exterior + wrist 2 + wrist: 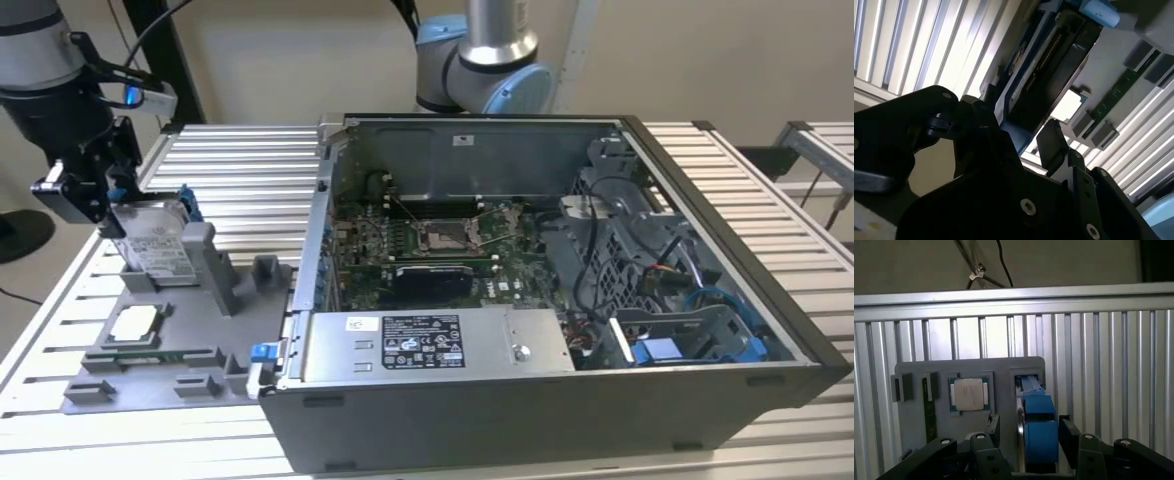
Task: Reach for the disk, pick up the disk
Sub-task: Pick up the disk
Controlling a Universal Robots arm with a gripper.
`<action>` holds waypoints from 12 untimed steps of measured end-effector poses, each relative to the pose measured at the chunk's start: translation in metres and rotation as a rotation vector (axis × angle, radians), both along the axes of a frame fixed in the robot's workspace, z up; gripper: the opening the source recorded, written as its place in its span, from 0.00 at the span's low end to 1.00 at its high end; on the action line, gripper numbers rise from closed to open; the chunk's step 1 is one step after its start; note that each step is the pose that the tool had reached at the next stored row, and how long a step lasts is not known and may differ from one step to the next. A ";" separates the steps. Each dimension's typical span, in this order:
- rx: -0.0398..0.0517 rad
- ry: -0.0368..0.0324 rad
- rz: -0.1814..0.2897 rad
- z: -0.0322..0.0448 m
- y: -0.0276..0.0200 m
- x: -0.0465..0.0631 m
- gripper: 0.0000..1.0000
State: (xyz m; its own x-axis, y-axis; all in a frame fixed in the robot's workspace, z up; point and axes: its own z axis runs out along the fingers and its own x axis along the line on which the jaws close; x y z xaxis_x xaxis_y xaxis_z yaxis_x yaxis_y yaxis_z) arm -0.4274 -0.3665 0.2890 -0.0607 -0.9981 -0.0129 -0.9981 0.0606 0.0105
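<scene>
The disk [156,243] stands on edge in a slot of the grey holder plate [200,300], at the exterior view's left. It is a silver drive with a white label and a blue bracket. My gripper [104,200] hangs right at its upper end. In the first wrist view the disk's blue-edged top [1038,432] lies between my two black fingers [994,427], with a gap on each side. The gripper [1029,429] is open around it. The second wrist view shows the disk's dark side [1049,75] running between the fingers [1054,142].
A small square silver chip [134,322] and a green memory stick [154,357] lie on the same grey plate. An open computer case [561,290] stands at the exterior view's right on the ribbed metal table [240,160]. My own arm's base [481,60] rises behind it.
</scene>
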 end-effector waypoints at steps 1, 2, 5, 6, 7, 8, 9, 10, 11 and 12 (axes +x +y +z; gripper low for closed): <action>0.0000 0.0000 0.000 -0.0019 0.0000 0.000 1.00; 0.0000 -0.0001 0.000 -0.0037 0.0001 0.000 1.00; 0.0000 -0.0001 0.000 -0.0091 0.0003 0.000 1.00; 0.0001 -0.0002 0.000 -0.0110 0.0004 0.000 1.00; 0.0001 -0.0001 0.000 -0.0127 0.0006 0.000 1.00; 0.0000 0.0000 0.000 -0.0145 0.0008 0.000 1.00; 0.0000 -0.0001 0.000 -0.0164 0.0010 0.000 1.00; 0.0000 -0.0001 0.000 -0.0182 0.0011 0.000 1.00; 0.0000 -0.0001 0.000 -0.0200 0.0012 0.000 1.00; 0.0000 -0.0002 0.000 -0.0217 0.0013 0.000 1.00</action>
State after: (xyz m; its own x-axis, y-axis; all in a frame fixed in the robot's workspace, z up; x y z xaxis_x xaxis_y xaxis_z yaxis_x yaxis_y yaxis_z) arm -0.4279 -0.3652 0.2673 -0.0607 -0.9981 -0.0129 -0.9981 0.0605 0.0103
